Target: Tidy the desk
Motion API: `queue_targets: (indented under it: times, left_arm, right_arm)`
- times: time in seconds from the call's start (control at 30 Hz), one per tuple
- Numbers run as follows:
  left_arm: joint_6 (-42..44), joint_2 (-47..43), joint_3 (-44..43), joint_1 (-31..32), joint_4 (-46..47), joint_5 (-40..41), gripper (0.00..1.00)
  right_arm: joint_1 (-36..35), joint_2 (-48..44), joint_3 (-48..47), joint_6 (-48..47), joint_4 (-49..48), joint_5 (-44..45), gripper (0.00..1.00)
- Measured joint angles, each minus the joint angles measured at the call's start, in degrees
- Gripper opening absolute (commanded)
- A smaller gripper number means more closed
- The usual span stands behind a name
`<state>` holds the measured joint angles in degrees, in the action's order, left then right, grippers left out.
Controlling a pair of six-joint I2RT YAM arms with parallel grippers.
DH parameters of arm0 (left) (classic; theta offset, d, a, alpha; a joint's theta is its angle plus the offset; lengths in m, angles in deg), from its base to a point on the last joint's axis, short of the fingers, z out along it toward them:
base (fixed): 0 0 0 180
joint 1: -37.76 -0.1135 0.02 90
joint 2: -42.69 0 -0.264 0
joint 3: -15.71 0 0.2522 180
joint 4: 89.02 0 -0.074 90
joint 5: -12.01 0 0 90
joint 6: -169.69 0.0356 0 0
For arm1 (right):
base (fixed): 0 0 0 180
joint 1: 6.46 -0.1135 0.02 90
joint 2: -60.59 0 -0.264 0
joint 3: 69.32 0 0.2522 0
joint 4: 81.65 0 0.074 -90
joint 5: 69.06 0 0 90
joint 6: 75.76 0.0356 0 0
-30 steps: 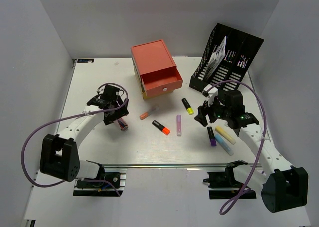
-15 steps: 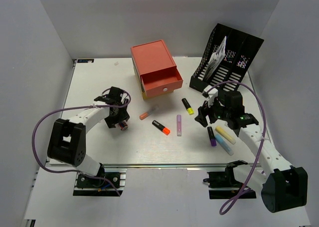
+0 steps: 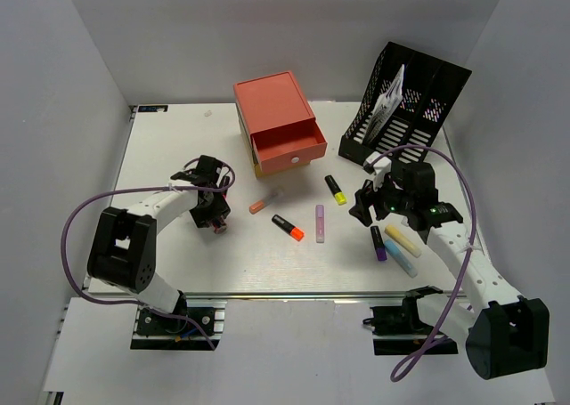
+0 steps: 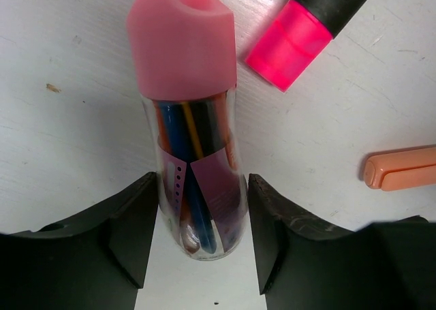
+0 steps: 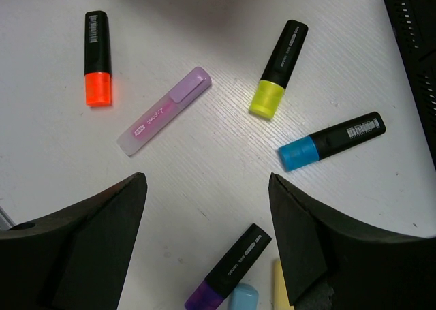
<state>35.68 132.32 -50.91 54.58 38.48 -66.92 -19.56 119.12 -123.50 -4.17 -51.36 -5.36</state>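
The desk [image 3: 169, 147] fills your view from the front rail to the back wall, and it lies under both sets of fingers.

Nearest the front edge on the right half, a pale blue highlighter [image 3: 401, 262], a pale yellow highlighter [image 3: 402, 240] and a purple highlighter [image 3: 378, 243] lie close together. Your right gripper [image 5: 206, 180] hangs just beyond them, clear of the desk surface. Its fingers are spread wide and hold nothing. In its wrist view a blue highlighter [image 5: 332, 141], a yellow highlighter [image 5: 278, 68], a lilac highlighter [image 5: 163, 111] and an orange highlighter [image 5: 97, 58] lie scattered past the fingertips.

On the left half, your left gripper [image 4: 202, 184] is down at the desk surface, about midway between the front and back edges. Its fingers stand one on each side of a clear tube [image 4: 194, 140], right against the walls. You cannot tell whether they are pressing on it. The tube lies flat, holds pens, and has a pink cap pointing away from the fingers. A pink highlighter [image 4: 310, 24] lies just past the cap, and a peach highlighter [image 4: 398, 168] lies off to the right.

Toward the back edge, a red drawer unit [image 3: 278, 125] sits near the middle with its top drawer pulled open. A black file rack [image 3: 410, 98] stands in the far right corner with papers in it.
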Motion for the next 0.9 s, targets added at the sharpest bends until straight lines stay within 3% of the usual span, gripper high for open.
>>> queue_targets:
  times: [0.17, 0.27, 0.43, 0.57, 0.9]
  left_arm:
    - [0.0, 0.1, 0.0, 0.0, 0.1, 0.1, 0.60]
    - [0.0, 0.1, 0.0, 0.0, 0.1, 0.1, 0.44]
    - [0.7, -0.2, 0.0, 0.0, 0.0, 0.0, 0.02]
    - [2.6, -2.7, 0.0, 0.0, -1.0, 0.1, 0.00]
    - [11.3, -20.5, -5.1, 0.3, -4.1, -0.8, 0.00]
  right_arm:
    - [0.1, 0.0, 0.0, 0.0, 0.0, -0.4, 0.78]
    - [0.5, 0.0, 0.0, 0.0, 0.0, -0.9, 0.78]
    - [1.0, -0.1, 0.0, 0.0, 0.0, -1.2, 0.77]
    - [1.4, -0.1, 0.0, 0.0, 0.0, -1.5, 0.77]
    - [1.6, -0.1, 0.0, 0.0, 0.0, -2.3, 0.77]
